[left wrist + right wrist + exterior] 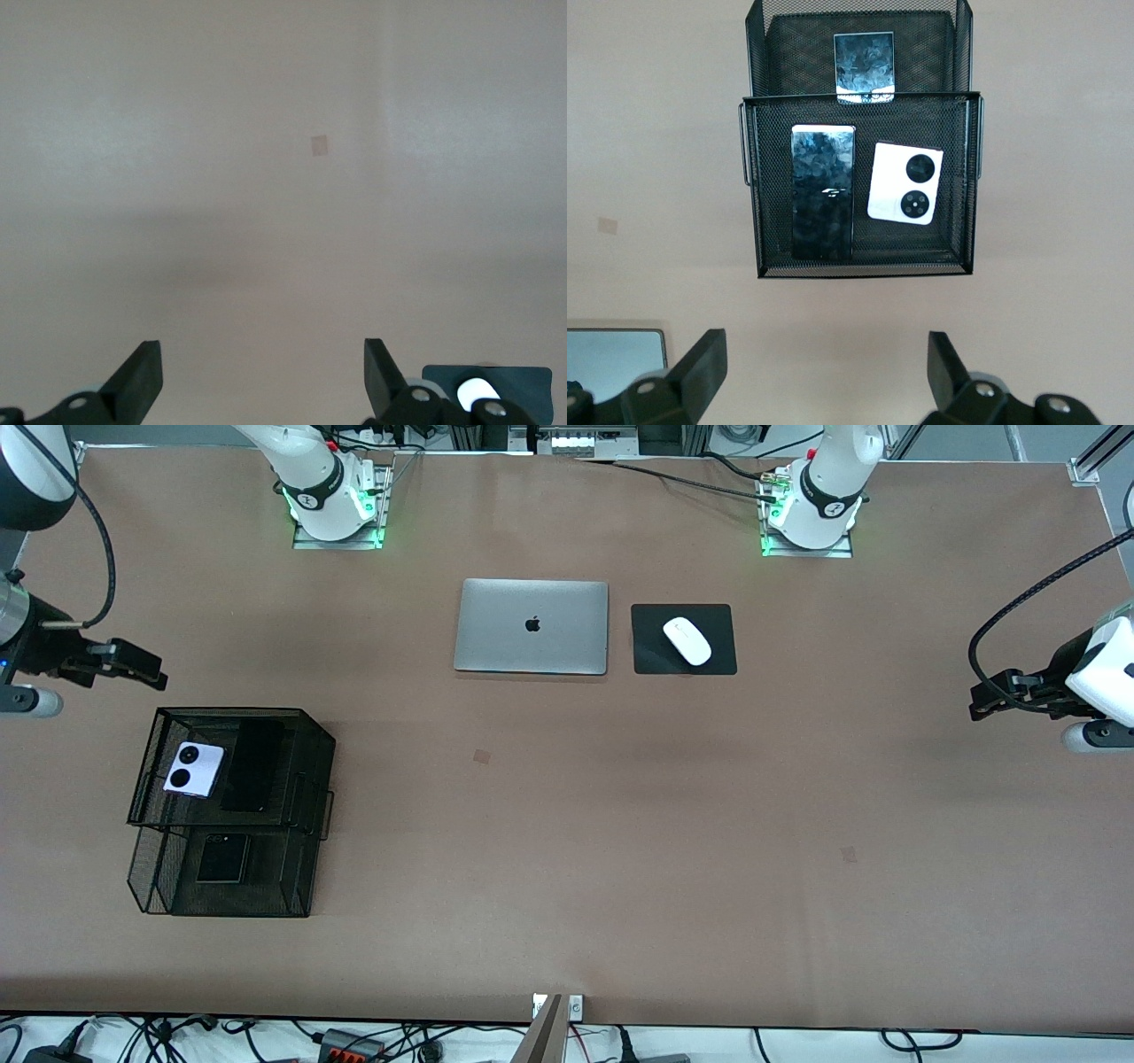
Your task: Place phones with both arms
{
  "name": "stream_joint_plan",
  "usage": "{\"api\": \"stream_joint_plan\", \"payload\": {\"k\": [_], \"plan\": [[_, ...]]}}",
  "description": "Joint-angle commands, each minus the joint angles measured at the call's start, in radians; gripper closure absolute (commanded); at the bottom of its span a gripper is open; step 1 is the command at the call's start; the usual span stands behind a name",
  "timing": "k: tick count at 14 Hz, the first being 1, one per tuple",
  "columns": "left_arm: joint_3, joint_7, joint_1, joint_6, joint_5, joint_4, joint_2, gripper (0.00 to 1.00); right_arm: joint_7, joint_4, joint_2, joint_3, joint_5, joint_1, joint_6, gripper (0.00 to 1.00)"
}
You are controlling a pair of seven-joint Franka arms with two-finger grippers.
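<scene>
Three phones (pixel 193 770) in mesh tray (pixel 232 717), right gripper (pixel 824 372) and left gripper (pixel 263 376) jaws spread, empty

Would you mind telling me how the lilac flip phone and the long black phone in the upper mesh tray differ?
The lilac flip phone is small, square and pale, with two black camera circles; the long black phone is a tall, glossy dark slab. In the front view the lilac one sits slightly turned, while the black one lies straighter. Both lie flat, side by side, in the upper mesh tray, untouched by either hand.

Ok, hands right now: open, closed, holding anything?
Left hand: open, empty, over bare table.
Right hand: open, empty, beside the mesh tray.
</scene>
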Motion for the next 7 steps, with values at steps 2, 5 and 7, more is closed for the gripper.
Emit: {"api": "stream_joint_plan", "payload": {"k": [2,5,7], "plan": [[-0.006,0.004,0.002,-0.017,0.021,0.021,0.004,0.00,-0.015,-0.019,-0.038,0.005,0.002,-0.010,-0.003,0.00],[-0.005,0.007,0.009,-0.019,0.018,0.020,0.003,0.00,-0.015,-0.028,-0.066,0.005,0.002,-0.008,-0.011,0.00],[-0.005,0.008,0.011,-0.019,0.011,0.023,0.003,0.00,-0.015,-0.033,-0.069,0.005,0.001,-0.008,-0.018,0.00]]}}
